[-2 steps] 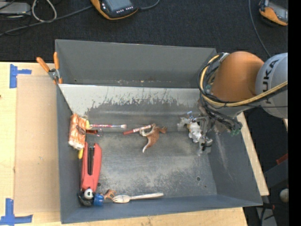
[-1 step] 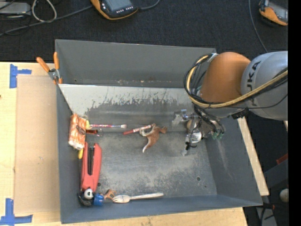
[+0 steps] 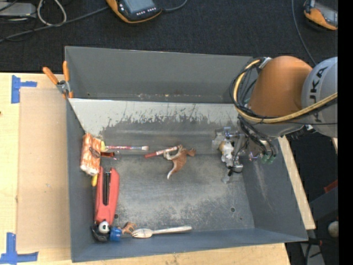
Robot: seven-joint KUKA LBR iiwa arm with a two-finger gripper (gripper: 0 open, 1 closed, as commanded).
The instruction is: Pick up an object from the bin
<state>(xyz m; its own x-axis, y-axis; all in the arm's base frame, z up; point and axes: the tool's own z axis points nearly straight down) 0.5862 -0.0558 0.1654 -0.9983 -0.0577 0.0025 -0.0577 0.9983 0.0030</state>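
Bin (image 3: 165, 87) of grey metal, floor scuffed pale and speckled, back wall streaked with dark scratches. Stood on pale wooden boards, dark matting (image 3: 220, 21) crossed by cables and an orange-and-black handheld controller (image 3: 132, 3) beyond the far rim. Reached in from the right: arm (image 3: 325, 93) with rounded orange cover (image 3: 278, 87) and looped cables. Hung low by a small white-and-brown figure at the bin's right side: gripper (image 3: 231, 173), whether spread or closed not to be told. Lay along the left wall: long red flat tool (image 3: 107, 195); above it, crumpled orange-and-white packet (image 3: 90, 154). Lay by the front wall: pale plastic fork (image 3: 162, 231). Well apart to the gripper's left, near the floor's middle: brown animal figure (image 3: 177, 160), thin red stick (image 3: 157, 154) just beside. Tucked in the front left corner: small blue piece (image 3: 115, 235).
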